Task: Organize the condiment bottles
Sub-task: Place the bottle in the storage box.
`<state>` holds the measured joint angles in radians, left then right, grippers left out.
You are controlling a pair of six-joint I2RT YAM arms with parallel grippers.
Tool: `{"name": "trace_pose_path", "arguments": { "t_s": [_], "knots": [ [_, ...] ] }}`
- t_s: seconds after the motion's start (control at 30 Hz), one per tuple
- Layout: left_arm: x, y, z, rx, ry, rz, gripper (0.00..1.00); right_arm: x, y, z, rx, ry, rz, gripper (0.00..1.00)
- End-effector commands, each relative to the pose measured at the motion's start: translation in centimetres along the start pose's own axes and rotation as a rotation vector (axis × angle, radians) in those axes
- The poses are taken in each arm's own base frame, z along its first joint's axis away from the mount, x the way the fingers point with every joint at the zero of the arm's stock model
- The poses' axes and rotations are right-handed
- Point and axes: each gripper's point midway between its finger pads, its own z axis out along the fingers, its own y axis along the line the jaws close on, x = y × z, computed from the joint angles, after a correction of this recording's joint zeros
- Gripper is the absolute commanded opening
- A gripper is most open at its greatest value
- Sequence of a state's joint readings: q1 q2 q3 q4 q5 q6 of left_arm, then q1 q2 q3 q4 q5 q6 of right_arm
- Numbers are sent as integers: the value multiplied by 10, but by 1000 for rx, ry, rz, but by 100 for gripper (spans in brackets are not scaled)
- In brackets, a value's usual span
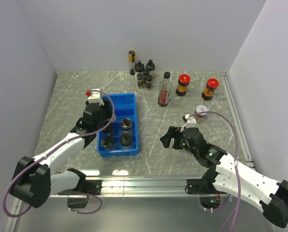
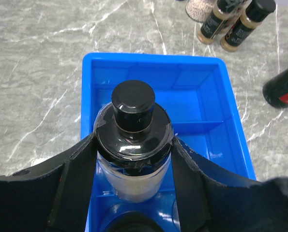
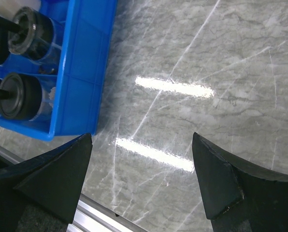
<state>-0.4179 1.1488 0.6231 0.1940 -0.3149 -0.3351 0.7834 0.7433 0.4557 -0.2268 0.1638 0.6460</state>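
My left gripper [image 1: 106, 107] [image 2: 132, 162] is shut on a glass spice jar [image 2: 132, 123] with a black cap and pale contents, held upright over the left side of the blue tray [image 1: 132, 104] [image 2: 202, 72]. Four black-capped jars [image 1: 126, 140] stand in the tray's near compartments. A cluster of small black-capped jars [image 1: 144, 75] stands at the back. A clear sauce bottle [image 1: 164, 90], two red-capped bottles [image 1: 183, 84] [image 1: 211, 89] and a light-lidded jar [image 1: 200, 111] stand to the right. My right gripper [image 1: 170, 137] [image 3: 141, 162] is open and empty above bare table.
The right wrist view shows the tray's near right corner [image 3: 81, 72] with two jars [image 3: 18, 96] in it, and the table's metal front rail [image 3: 100, 215]. White walls enclose the table on three sides. The left wrist view shows back jars [image 2: 214, 21] and a dark bottle [image 2: 284, 87].
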Motion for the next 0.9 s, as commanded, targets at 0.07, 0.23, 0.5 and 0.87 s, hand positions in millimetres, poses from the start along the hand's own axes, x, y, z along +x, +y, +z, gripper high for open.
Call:
{"name": "trace_pose_path", "arguments": {
  "t_s": [0.07,0.23,0.5,0.87],
  "knots": [
    [-20,-12,3,14,-112,-35,0,-2,2,2,-7,-23,2,90],
    [-27,-13,-4,-11,-157,-10,0,0,2,5,-5,-13,-6,90],
    [-7,-13,-3,-37,-132,57,0,-1,4,9,-6,-9,-9,90],
    [10,-6,-12,-67,-169,63,0,1,2,9,-4,-7,-8,90]
  ]
}}
